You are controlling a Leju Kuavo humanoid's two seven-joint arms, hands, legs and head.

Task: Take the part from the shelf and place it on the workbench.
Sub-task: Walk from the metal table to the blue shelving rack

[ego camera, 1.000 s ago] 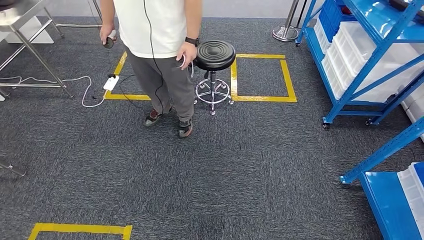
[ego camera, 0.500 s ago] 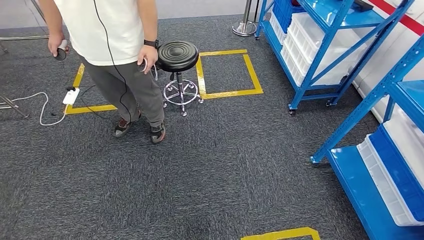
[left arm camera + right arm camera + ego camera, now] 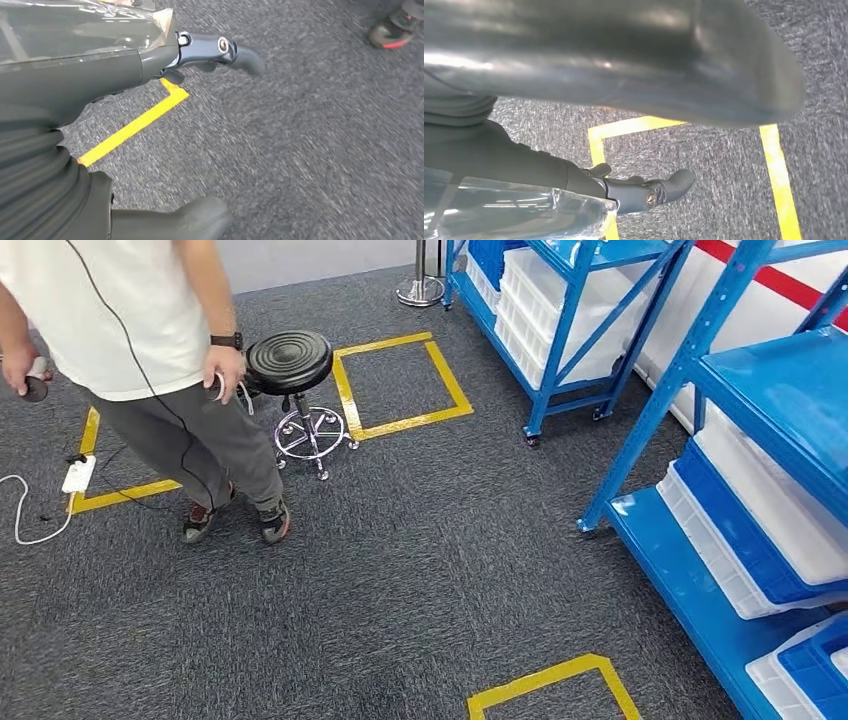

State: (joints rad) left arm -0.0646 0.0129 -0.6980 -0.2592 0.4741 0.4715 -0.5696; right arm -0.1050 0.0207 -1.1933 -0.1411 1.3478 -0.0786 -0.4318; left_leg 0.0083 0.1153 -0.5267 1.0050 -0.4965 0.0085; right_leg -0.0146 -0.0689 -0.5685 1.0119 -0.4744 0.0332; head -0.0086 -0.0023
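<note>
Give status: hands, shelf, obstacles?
Left hand and right hand open, holding nothing. Blue shelf ahead right, part not picked out. Person and stool standing off left.

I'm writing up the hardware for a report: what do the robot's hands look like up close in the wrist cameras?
The left hand has a grey-green smooth shell under a clear glossy cover, a ribbed grey cuff behind it, a thick rounded grey thumb and a darker blue-grey finger with a silver pivot screw. The right hand matches: clear cover, dark finger with a screw, broad grey thumb.
</note>
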